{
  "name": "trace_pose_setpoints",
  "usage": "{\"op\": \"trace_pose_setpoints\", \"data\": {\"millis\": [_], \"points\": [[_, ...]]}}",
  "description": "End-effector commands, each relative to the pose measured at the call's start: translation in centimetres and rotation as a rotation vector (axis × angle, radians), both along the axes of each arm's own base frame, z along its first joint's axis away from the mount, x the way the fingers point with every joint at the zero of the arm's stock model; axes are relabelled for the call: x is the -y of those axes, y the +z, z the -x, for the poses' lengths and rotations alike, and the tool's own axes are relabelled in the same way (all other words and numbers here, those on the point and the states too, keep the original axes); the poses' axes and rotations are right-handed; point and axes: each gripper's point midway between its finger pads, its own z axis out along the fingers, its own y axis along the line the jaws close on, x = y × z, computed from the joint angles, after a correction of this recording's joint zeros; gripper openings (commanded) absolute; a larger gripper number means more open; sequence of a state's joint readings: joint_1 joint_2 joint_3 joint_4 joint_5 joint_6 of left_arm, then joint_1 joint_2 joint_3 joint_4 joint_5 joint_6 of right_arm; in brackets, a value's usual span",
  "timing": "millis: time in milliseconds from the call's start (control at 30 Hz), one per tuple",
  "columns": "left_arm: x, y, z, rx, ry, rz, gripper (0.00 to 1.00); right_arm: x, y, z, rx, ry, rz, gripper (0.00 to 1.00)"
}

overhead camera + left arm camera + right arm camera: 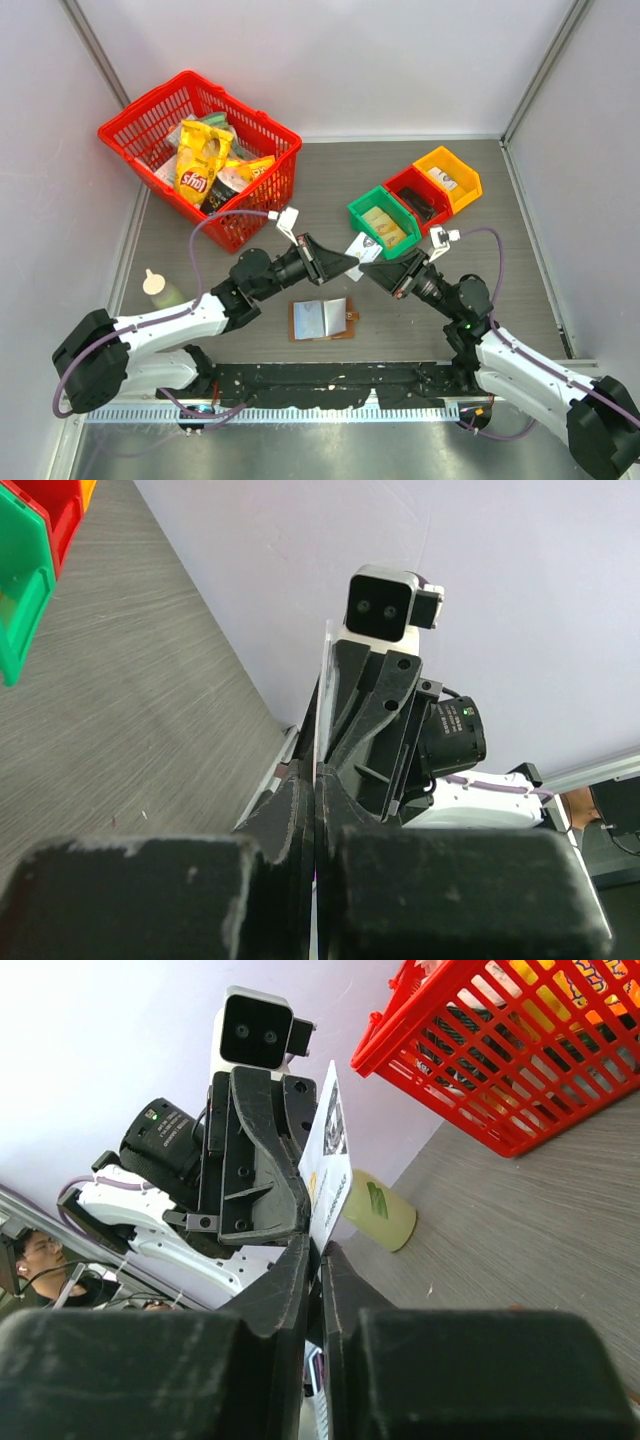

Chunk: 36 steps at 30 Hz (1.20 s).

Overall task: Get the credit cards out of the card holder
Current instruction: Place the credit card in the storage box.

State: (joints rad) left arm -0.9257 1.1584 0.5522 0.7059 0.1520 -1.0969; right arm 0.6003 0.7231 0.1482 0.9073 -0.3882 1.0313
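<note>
A grey table enclosed by pale walls is serving as the work surface. The holder (322,320) is lying open on it, inner faces up. Just behind and above the holder, one card (361,247) is being held off the table, with both the left gripper (350,262) and the right gripper (374,269) closed flat on it. This is judged to be a handover, arranged so the card is never let loose. Tan cards (385,228) appear to be resting in the green bin (362,212) behind the holder.
</note>
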Motion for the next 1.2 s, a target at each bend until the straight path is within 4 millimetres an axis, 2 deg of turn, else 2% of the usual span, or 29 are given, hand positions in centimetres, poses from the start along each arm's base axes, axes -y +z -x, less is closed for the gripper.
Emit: {"op": "trace_pose_setpoints", "data": {"millis": [0,33,100,200,333,433,533,567,600,633,667,700,733,767,800,833,900,933,967,1000,1033,1067,1100,1133,1167], "points": [[0.0,1.4,-0.1,0.015,-0.03,0.018,0.0,-0.1,3.3,0.5,0.113,0.012,-0.039,0.05],[-0.2,1.3,-0.2,0.013,-0.028,0.012,0.03,-0.1,3.2,0.3,0.106,0.003,-0.03,0.02],[-1.0,1.1,-1.0,0.0,-0.009,-0.003,0.15,-0.2,2.9,-0.1,0.098,-0.007,0.0,0.01],[-3.2,0.8,-2.8,-0.002,0.038,-0.049,0.43,-0.1,2.6,-1.0,0.095,-0.047,0.06,0.01],[-7.1,0.0,-4.5,0.005,0.13,-0.209,0.72,0.5,1.7,-2.9,0.058,-0.114,0.205,0.01],[-11.0,-0.6,-5.2,0.033,0.232,-0.387,0.85,2.0,1.5,-5.0,0.004,-0.192,0.338,0.01],[-15.1,-0.5,-5.1,0.082,0.334,-0.563,0.92,4.7,0.0,-8.4,-0.059,-0.287,0.494,0.01],[-16.3,-0.6,-4.8,0.096,0.359,-0.618,0.94,5.3,0.6,-8.9,-0.065,-0.293,0.505,0.01],[-17.4,-0.8,-4.7,0.119,0.38,-0.67,0.96,6.6,-0.8,-10.2,-0.119,-0.323,0.547,0.01],[-18.5,-1.0,-4.4,0.132,0.409,-0.716,0.97,7.4,-0.4,-10.8,-0.133,-0.334,0.552,0.01],[-19.3,-1.2,-4.2,0.153,0.422,-0.754,0.98,9.0,-1.5,-12.4,-0.185,-0.374,0.571,0.01],[-20.6,-1.4,-4.1,0.17,0.465,-0.795,0.99,9.6,-0.8,-13.1,-0.182,-0.38,0.562,0.01],[-21.5,-1.5,-4.0,0.184,0.495,-0.819,1.0,11.4,-1.9,-14.6,-0.237,-0.423,0.572,0.01],[-22.2,-1.4,-3.8,0.214,0.514,-0.839,1.0,13.0,-1.5,-15.9,-0.246,-0.468,0.57,0.01],[-22.5,-1.7,-3.6,0.229,0.517,-0.849,1.0,14.3,-2.3,-17.1,-0.281,-0.498,0.581,0.01],[-22.8,-1.9,-3.5,0.237,0.528,-0.857,1.0,15.3,-1.9,-18.1,-0.281,-0.53,0.587,0.01],[-23.3,-2.2,-3.3,0.253,0.552,-0.849,0.99,18.9,-3.1,-20.8,-0.34,-0.612,0.615,0.01],[-23.4,-2.3,-3.3,0.258,0.561,-0.842,0.99,19.7,-2.2,-21.9,-0.327,-0.636,0.61,0.01],[-23.5,-2.5,-3.3,0.259,0.57,-0.841,1.0,21.5,-3.2,-23.0,-0.368,-0.668,0.61,0.01],[-23.6,-2.8,-3.3,0.259,0.571,-0.846,1.0,22.3,-2.1,-24.1,-0.345,-0.694,0.601,0.01],[-23.9,-2.9,-3.3,0.26,0.579,-0.86,1.0,23.7,-3.3,-25.2,-0.393,-0.711,0.592,0.01],[-24.5,-3.0,-3.4,0.254,0.603,-0.879,1.0,24.4,-2.3,-26.3,-0.37,-0.729,0.582,0.01],[-25.0,-3.0,-3.5,0.252,0.628,-0.895,1.0,25.5,-3.7,-27.3,-0.419,-0.733,0.574,0.01],[-25.3,-3.0,-3.5,0.249,0.64,-0.902,1.0,26.1,-2.8,-28.3,-0.406,-0.752,0.57,0.01],[-25.3,-3.0,-3.4,0.249,0.64,-0.899,1.0,26.8,-4.2,-29.2,-0.448,-0.757,0.562,0.01]]}}
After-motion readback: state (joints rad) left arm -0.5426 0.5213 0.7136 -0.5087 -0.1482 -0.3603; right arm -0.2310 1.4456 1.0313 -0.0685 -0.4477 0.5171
